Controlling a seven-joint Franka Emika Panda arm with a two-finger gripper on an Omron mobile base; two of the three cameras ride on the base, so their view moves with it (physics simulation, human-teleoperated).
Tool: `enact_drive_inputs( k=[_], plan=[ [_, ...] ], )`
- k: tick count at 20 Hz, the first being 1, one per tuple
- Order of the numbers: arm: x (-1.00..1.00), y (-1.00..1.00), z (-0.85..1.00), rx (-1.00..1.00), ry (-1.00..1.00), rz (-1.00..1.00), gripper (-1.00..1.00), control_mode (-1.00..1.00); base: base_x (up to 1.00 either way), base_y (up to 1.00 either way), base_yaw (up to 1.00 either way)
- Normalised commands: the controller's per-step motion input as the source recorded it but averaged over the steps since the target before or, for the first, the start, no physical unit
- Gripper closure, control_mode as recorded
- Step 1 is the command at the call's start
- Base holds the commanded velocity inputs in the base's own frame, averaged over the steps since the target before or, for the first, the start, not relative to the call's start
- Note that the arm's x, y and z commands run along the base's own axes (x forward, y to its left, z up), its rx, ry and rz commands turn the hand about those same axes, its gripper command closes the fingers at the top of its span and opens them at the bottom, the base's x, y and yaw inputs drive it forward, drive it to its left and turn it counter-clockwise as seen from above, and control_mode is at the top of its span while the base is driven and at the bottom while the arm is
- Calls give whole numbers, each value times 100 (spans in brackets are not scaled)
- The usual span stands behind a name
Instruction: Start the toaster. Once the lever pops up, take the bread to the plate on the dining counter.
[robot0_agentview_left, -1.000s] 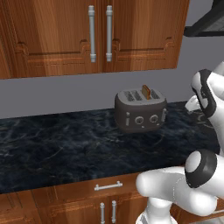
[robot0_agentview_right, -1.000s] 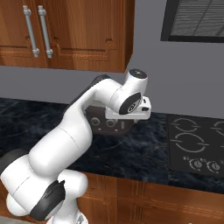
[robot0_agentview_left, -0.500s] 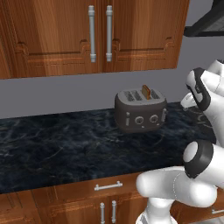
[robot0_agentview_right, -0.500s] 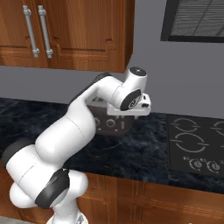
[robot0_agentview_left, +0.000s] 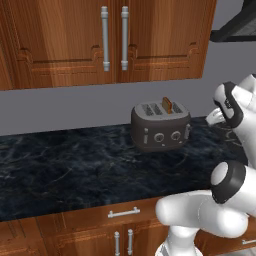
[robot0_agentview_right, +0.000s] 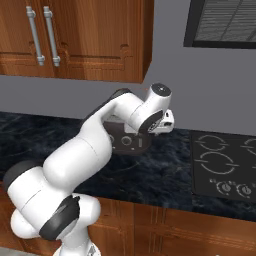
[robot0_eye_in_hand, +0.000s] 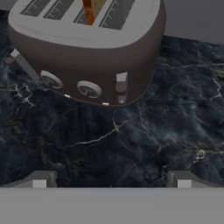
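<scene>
Item: toaster (robot0_agentview_left: 161, 127), dark grey, four slots, sitting on the black marbled counter (robot0_agentview_left: 75, 170) against the grey wall, below the wooden wall cabinets (robot0_agentview_left: 110, 40); taken here as the landmark. Item: bread (robot0_agentview_left: 167, 105), one tan slice, standing upright in a slot toward the toaster's right end and poking above the slot top, likely because the toaster is not yet started. Item: lever (robot0_eye_in_hand: 121, 83), small pale slider on the toaster's front face, to the right of the two round knobs (robot0_eye_in_hand: 89, 89), sitting near the top of its track. Item: gripper (robot0_eye_in_hand: 111, 181), hovering in front of the toaster and above the counter, touching nothing; its fingertips (robot0_eye_in_hand: 40, 180) are standing wide apart, holding nothing, and are facing the toaster's front, apparently lining up for a downward press on the lever.
</scene>
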Motion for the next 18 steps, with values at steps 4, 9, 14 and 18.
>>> enact_drive_inputs(
  k=[4, 9, 14, 18],
  plan=[
    [8, 9, -14, 2, -20, 0, -100, -100, 0, 0, 0],
    [19, 12, -14, 3, -8, 0, -100, -100, 0, 0, 0],
    [10, 14, -7, 3, 0, 0, -100, -100, 0, 0, 0],
    [5, 14, -1, 3, 0, 0, -100, -100, 0, 0, 0]
  ],
)
